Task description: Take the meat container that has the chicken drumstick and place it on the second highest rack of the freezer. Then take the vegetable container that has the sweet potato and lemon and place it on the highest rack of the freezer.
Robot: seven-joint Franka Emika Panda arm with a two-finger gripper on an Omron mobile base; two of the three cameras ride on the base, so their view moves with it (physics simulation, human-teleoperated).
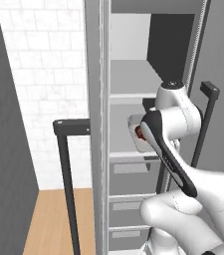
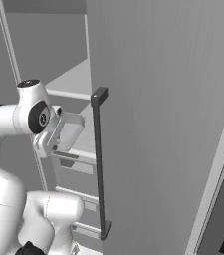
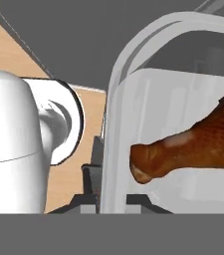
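The meat container is a white tray, and my gripper is shut on its rim. The reddish-brown chicken drumstick lies inside it. In the left base view the container hangs inside the open freezer. It is just above the second highest rack and below the highest rack, with the drumstick peeking past my forearm. From the right, the gripper holds the container at the shelf front. The vegetable container, sweet potato and lemon are out of view.
Drawer-like fronts sit below the shelves. A freezer door with a long black bar handle stands close on the right. Another black handle stands on the left, before a white tiled wall and wooden floor.
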